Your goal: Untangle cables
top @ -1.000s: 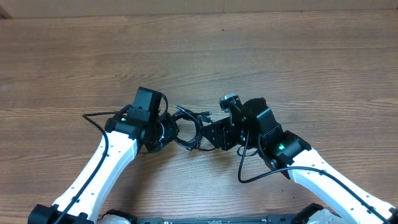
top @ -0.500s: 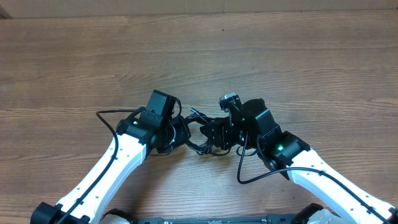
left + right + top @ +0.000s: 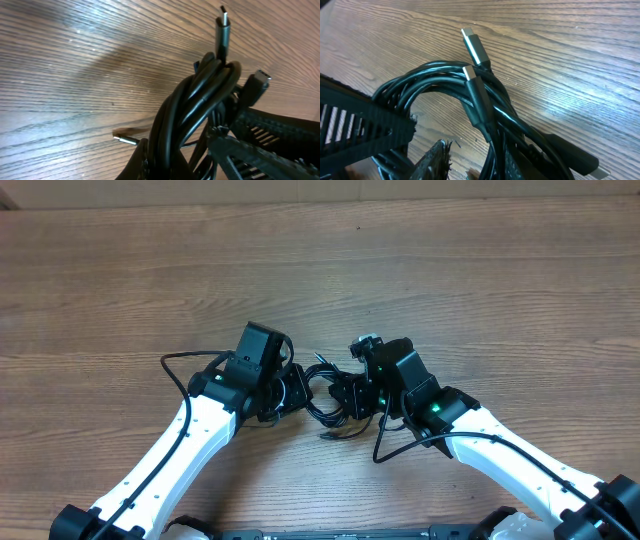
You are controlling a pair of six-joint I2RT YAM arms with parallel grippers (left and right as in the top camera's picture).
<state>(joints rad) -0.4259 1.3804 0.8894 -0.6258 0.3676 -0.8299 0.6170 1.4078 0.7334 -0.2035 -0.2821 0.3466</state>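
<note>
So the cables (image 3: 322, 398) are one knotted black bundle, sitting a bit toward 6 o'clock from the middle of the wooden table (image 3: 480, 280), with an arm on each side. My left gripper (image 3: 292, 392) is at the bundle's 9 o'clock, shut, with at most a thin bit of the strands in it. In the left wrist view they loop upward, with a silver plug (image 3: 223, 30) poking up at 12. The right gripper (image 3: 346, 396) is at 3 o'clock, buried in the cords. Honestly I can't tell if it's pinching anything. One loose end (image 3: 332, 434) trails out at 6 o'clock.
</note>
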